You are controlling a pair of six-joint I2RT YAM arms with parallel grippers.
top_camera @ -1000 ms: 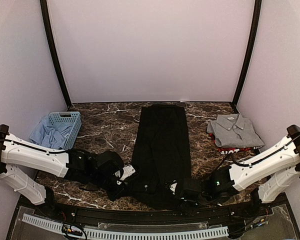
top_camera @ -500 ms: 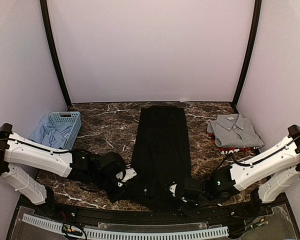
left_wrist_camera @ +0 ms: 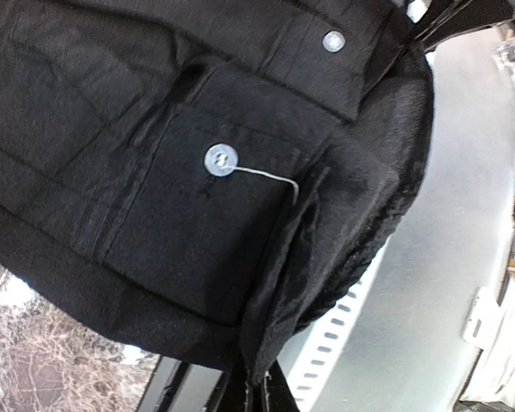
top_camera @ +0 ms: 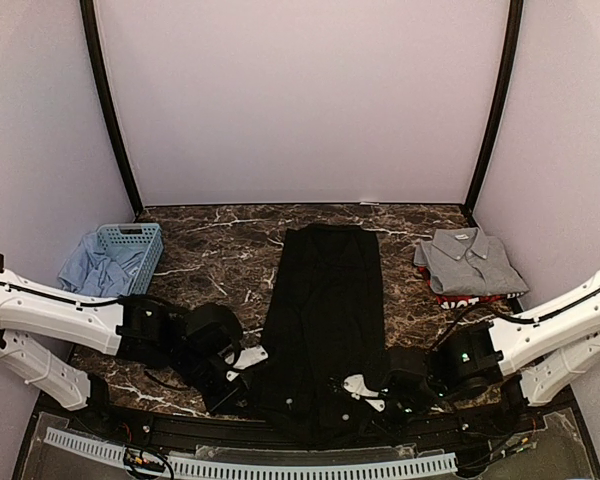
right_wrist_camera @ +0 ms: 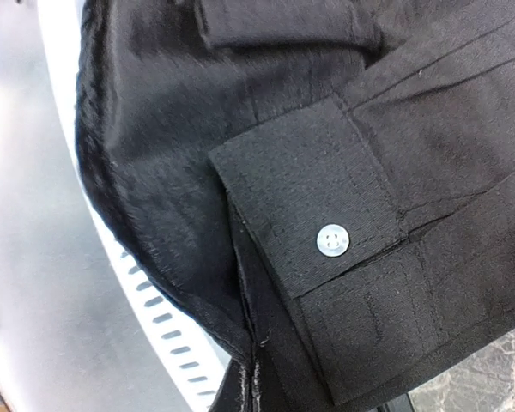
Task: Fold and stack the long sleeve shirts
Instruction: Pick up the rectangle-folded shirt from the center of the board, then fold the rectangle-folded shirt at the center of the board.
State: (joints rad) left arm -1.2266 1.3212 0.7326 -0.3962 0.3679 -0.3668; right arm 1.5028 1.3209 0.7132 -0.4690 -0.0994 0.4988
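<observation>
The black long sleeve shirt [top_camera: 325, 310] lies as a long narrow strip down the middle of the marble table, its near end hanging over the front edge. My left gripper [top_camera: 248, 368] is shut on the near-left hem; in the left wrist view the cloth [left_wrist_camera: 197, 215] with a pale cuff button [left_wrist_camera: 221, 160] runs into the shut gripper [left_wrist_camera: 259, 390]. My right gripper [top_camera: 352, 386] is shut on the near-right hem, and its wrist view shows the gripper [right_wrist_camera: 256, 378] pinching black cloth [right_wrist_camera: 326, 197] beside a button [right_wrist_camera: 332, 239]. A folded grey shirt [top_camera: 467, 258] rests on a red-edged shirt [top_camera: 460, 298] at the right.
A light-blue lattice basket [top_camera: 130, 250] stands at the left with pale blue cloth [top_camera: 88, 268] lying in it. A slotted metal rail [top_camera: 280, 465] runs along the front edge, just below both grippers. Walls enclose the table on three sides.
The right gripper has shut on the hem. Both arms have drawn back toward the front edge, and the black shirt has slid nearer with them, its far end leaving the back wall.
</observation>
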